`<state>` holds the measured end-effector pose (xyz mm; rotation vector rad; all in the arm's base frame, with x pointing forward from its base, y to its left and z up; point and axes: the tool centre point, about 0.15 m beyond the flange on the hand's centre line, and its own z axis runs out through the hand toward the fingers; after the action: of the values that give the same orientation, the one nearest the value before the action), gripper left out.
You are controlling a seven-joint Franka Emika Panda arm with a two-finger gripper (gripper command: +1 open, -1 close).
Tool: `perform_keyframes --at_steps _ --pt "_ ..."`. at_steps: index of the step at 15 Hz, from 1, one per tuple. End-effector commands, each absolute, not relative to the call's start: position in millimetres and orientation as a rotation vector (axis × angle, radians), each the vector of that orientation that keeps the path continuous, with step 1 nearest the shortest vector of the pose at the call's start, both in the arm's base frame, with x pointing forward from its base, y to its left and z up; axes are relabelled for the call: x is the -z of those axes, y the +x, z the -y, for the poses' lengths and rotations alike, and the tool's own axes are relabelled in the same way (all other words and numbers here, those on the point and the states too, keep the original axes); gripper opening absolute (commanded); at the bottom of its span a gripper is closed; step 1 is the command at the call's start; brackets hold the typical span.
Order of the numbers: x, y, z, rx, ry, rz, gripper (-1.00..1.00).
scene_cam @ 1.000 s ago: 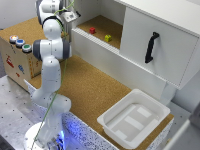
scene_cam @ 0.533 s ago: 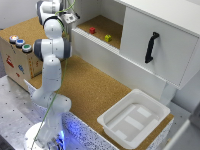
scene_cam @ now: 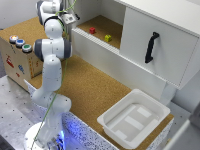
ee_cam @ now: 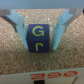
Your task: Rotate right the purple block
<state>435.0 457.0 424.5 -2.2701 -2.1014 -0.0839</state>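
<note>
Cabinet (scene_cam: 160, 45): white, at the exterior view's right, with a black handle (scene_cam: 151, 47) on its door.
Recess (scene_cam: 107, 27): cork-floored, open, set into the cabinet toward the exterior view's left.
Table (scene_cam: 95, 95): cork surface running in front of the cabinet.
Arm (scene_cam: 52, 50): white, rising from a base well to the exterior view's left of the cabinet, its wrist near the recess's edge.
Box (scene_cam: 17, 57): wooden, beside the arm on the side away from the cabinet, coloured buttons (scene_cam: 20, 43) on top.
Tray (scene_cam: 134, 119): white, on the table below the cabinet door.
Red block (scene_cam: 92, 30): inside the recess.
Yellow block (scene_cam: 108, 38): inside the recess, near the red one.
Purple block (ee_cam: 39, 38): seen only in the wrist view, on cork, green letters on its face, between the fingers.
Gripper (ee_cam: 40, 31): light blue fingers (ee_cam: 19, 27) apart, either side of the purple block; contact cannot be told.
</note>
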Motion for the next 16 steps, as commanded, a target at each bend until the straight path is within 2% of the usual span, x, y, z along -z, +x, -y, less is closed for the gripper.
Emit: perform_keyframes --at_steps 1,7,16 --pt "-432.0 449.9 -469.6 -0.083 -2.328 2.085 -1.0" --pt "-455.4 452.4 -453.2 -0.107 -2.48 1.729 -1.0" --pt "-447.9 440.6 -454.3 -0.004 -2.949 0.788 -1.0"
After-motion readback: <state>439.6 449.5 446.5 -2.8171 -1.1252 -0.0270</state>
